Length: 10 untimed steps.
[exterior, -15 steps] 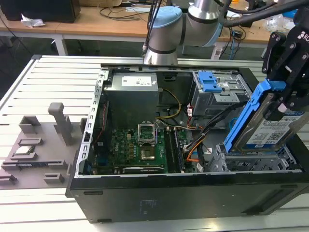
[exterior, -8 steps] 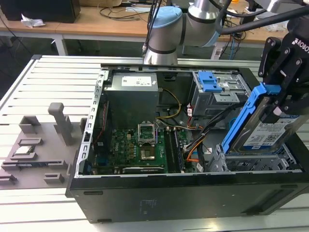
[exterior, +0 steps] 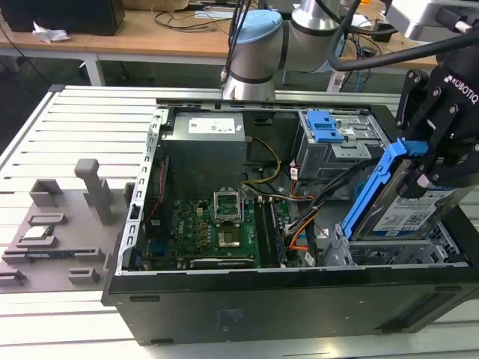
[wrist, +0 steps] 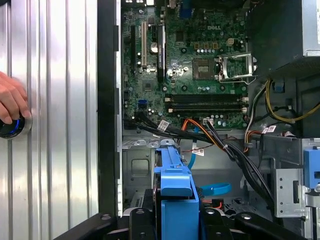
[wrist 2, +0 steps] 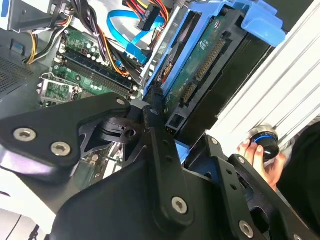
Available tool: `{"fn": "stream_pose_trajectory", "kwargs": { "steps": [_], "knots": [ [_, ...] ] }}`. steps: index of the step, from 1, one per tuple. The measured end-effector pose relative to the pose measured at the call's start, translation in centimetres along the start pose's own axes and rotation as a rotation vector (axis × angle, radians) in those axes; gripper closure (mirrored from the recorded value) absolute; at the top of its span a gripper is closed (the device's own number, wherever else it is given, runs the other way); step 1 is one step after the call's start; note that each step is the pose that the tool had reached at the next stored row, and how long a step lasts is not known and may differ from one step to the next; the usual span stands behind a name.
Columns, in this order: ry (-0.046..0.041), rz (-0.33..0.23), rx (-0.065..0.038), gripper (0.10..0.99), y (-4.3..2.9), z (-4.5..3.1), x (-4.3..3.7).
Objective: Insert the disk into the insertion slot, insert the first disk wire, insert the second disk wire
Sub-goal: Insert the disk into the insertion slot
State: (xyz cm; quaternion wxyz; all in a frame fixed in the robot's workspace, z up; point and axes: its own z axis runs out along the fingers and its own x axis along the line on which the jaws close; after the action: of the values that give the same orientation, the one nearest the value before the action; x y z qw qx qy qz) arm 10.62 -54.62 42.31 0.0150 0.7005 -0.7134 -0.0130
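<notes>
My gripper point(exterior: 425, 166) is shut on the upper edge of the disk point(exterior: 404, 206), a silver drive with a white label in a bright blue carrier. The disk hangs tilted over the insertion slot point(exterior: 370, 254), the perforated silver cage at the case's front corner, on the exterior view's right. In the second wrist view the disk point(wrist 2: 200, 65) shows its connector edge. The first disk wire point(wrist 2: 150, 9), orange, red and black with a dark plug, lies loose inside the case. The second disk wire point(wrist: 216, 189), flat and light blue, loops beside the blue carrier point(wrist: 175, 180).
A grey cage with a blue latch point(exterior: 327, 131) stands behind the slot. The power supply point(exterior: 206, 142) and motherboard point(exterior: 217, 224) fill the rest of the case. A grey fixture point(exterior: 52, 224) sits on the slatted table. A person's hand point(wrist: 9, 102) rests on a round button beside the case.
</notes>
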Motion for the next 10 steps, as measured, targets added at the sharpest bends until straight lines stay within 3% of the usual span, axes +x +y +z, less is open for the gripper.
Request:
{"fn": "stream_pose_trajectory", "kwargs": {
  "steps": [10],
  "knots": [
    [-0.0001, 0.0, 0.0, 0.722, -0.06, 1.4, -0.01]
  ]
}}
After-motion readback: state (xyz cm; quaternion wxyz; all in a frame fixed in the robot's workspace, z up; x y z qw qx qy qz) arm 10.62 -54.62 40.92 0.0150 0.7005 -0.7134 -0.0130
